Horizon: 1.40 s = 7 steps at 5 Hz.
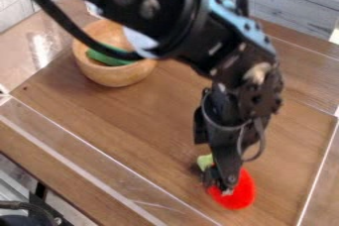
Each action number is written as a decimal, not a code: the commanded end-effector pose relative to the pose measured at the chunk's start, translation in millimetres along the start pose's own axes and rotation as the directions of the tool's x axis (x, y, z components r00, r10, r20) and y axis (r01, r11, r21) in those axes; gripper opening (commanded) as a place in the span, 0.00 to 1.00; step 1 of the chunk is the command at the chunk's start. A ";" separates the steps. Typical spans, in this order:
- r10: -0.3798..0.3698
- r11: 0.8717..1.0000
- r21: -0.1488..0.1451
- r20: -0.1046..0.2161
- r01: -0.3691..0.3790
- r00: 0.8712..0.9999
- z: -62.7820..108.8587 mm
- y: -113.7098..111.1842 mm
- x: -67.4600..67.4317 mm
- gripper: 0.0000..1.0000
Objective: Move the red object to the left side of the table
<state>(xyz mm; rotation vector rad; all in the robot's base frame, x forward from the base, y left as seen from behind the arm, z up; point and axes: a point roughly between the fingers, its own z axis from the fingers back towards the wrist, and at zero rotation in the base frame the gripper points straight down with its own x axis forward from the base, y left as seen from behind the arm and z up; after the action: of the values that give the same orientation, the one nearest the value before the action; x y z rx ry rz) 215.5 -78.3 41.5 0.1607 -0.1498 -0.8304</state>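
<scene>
fruit [236,190]: one, red, at the near-right of the table [79,111]; upper part hidden by the gripper.
fruit axis: long axis runs near-right to far-left; green leafy end points far-left, red body toward the near edge.
gripper [225,175]: one, black, pointing steeply down right over the fruit; jaws spread apart, tips at the fruit's top. Contact: can't tell, blurred.
arm [159,22]: one, black, reaching in from the far-left across the table.
bowl [111,66]: one, wooden, far-left, well apart from the fruit, partly behind the arm.
block [117,57]: one, green, inside the bowl.
rim [79,161]: clear plastic along the table edges.
</scene>
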 end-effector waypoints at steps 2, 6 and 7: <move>-0.040 0.999 0.008 0.038 0.040 0.998 -5.6 -7.7 10.9 0.00; -0.113 0.987 0.118 0.035 0.108 0.993 61.2 30.0 9.6 0.00; -0.105 0.984 0.147 0.042 0.098 0.994 80.0 48.2 -7.6 0.00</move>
<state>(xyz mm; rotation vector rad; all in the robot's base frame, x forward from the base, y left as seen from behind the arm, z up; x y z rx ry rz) 223.7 -46.2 118.5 0.2794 -0.2078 -0.9308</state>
